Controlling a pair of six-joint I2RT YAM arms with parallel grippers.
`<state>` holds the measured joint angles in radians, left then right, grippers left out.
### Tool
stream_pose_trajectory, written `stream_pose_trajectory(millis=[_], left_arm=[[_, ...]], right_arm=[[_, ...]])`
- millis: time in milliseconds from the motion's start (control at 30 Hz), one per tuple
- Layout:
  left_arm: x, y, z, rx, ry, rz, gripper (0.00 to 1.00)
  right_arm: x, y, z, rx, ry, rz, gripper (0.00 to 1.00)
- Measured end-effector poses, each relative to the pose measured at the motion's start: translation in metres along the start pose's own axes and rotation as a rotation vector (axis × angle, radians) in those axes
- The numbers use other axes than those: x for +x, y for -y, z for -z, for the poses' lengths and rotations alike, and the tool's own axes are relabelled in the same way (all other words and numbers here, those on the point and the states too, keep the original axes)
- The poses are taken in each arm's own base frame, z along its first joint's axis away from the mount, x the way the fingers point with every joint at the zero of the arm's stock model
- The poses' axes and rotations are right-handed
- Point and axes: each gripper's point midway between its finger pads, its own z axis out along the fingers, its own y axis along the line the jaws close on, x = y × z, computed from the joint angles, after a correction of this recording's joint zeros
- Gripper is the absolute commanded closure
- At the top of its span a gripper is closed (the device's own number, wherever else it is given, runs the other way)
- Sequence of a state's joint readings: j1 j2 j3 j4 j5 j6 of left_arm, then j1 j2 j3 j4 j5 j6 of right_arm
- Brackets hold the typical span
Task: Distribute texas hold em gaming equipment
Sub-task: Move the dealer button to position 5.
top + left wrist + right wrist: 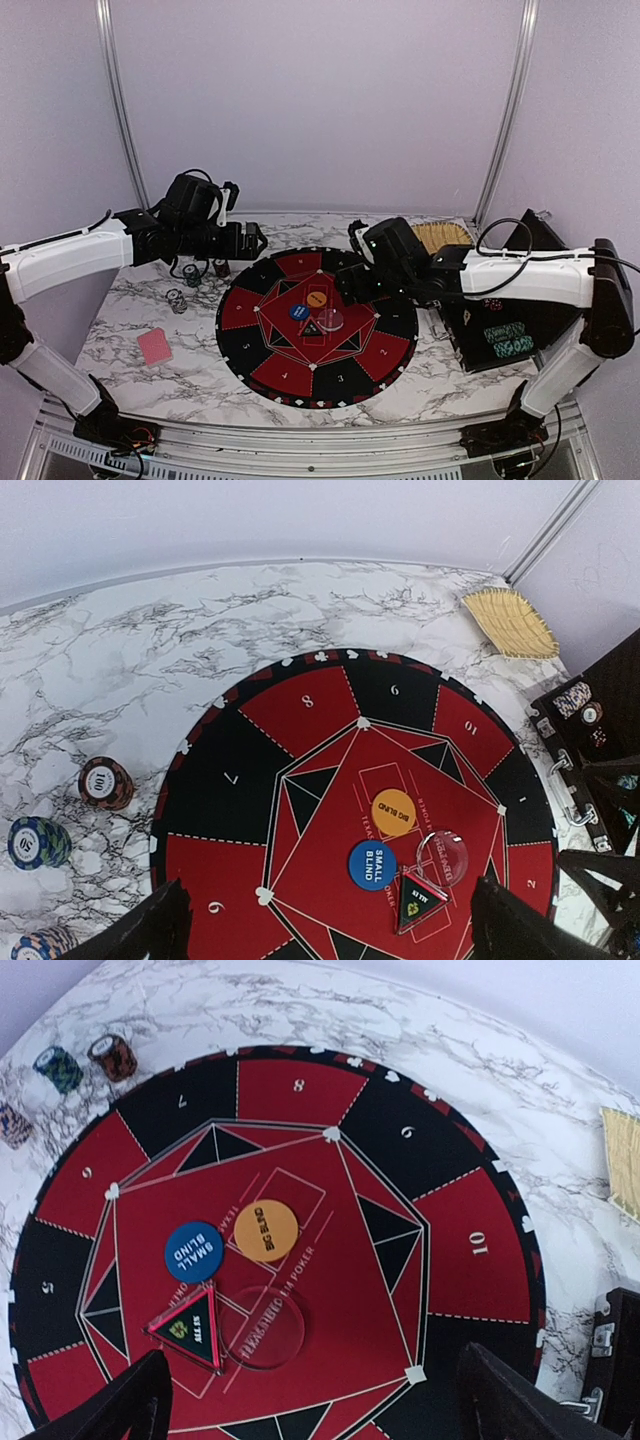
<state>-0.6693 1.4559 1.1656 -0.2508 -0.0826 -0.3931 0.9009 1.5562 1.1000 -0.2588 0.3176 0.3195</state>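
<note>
On the round black-and-red mat (262, 352) lie a blue button (298, 312), an orange button (317, 298), a clear button (331, 320) and a small black triangle marker (312, 329). Chip stacks (192, 275) stand on the marble left of the mat, and a pink-backed deck of cards (155, 346) lies nearer the front. My left gripper (258, 240) hovers open above the mat's far left edge, holding nothing. Also open and empty, my right gripper (350, 288) hangs over the mat's right half. The left wrist view shows the triangle marker (372, 865) between the fingers (160, 925).
A black case (470, 345) lies open at the right with more chips (505, 335) inside. A woven coaster (440, 236) sits at the back right. Grey walls and metal posts close in the table behind and at both sides.
</note>
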Motion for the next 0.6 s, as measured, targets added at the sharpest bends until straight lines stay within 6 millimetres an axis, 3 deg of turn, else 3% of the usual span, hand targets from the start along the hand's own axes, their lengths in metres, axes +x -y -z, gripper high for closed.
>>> stream_pose_trajectory(millis=[333, 600], left_arm=[[-0.002, -0.007, 0.003, -0.016, 0.003, 0.001, 0.01], [-0.006, -0.009, 0.007, -0.017, 0.012, 0.001, 0.01]], right_arm=[[0.086, 0.001, -0.026, -0.039, -0.214, 0.095, 0.18], [0.123, -0.002, -0.048, -0.06, -0.316, 0.141, 0.29]])
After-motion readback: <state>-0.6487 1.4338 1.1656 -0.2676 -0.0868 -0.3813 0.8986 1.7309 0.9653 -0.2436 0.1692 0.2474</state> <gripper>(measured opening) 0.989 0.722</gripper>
